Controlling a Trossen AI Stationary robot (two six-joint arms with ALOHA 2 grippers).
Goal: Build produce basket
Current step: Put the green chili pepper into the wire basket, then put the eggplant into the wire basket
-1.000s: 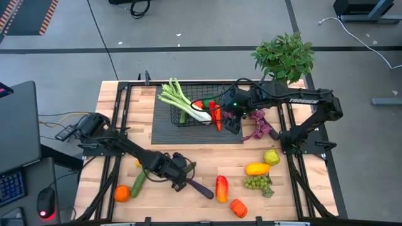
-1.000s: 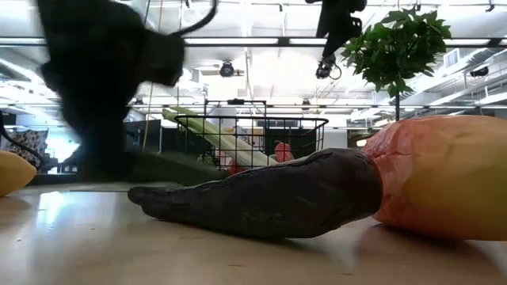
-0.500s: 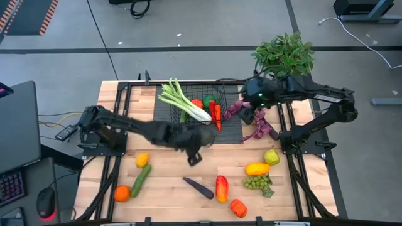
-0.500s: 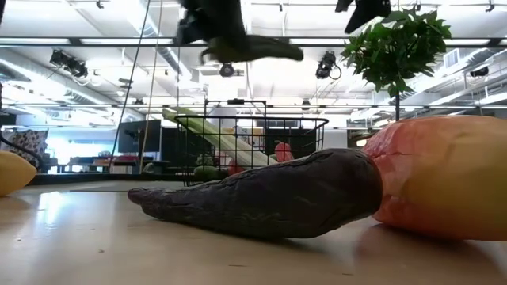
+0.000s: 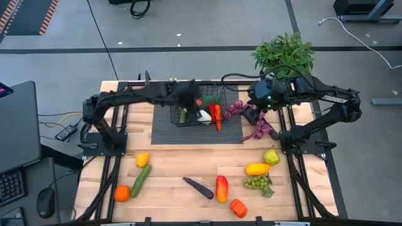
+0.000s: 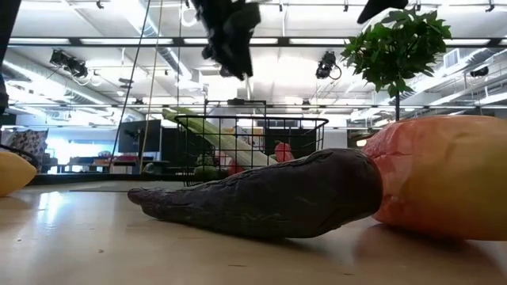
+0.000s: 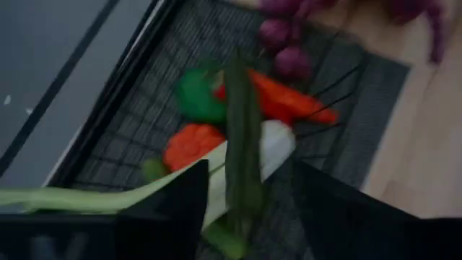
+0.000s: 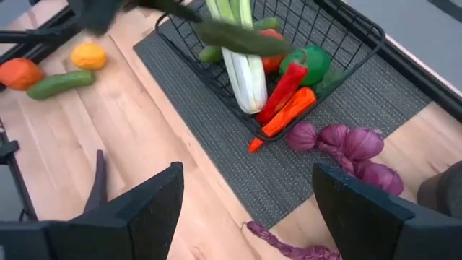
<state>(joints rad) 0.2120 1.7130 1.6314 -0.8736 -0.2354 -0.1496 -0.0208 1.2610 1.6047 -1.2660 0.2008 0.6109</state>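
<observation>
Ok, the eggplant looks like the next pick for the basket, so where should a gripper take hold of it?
Grip the eggplant across its thicker middle, coming straight down from above. It lies flat and slanted on the table, long and narrow, so fingers should close across its width. The orange-red pepper sits close by its lower end; stay toward the other side.

Tabletop: pale wood planks, smooth, with a soft sheen in the low view. Basket: thin black wire mesh, matt. Mat under the basket: dark, finely ribbed woven-looking texture, matt. Eggplant: dark, dull skin, slightly wrinkled. Pepper beside it: smooth plastic-looking surface with a slight gloss. Cucumber between the left gripper's fingers: smooth green skin with a faint sheen. Right gripper: fingers of matt black plastic-looking material. Table frame rails: black metal, matt.
</observation>
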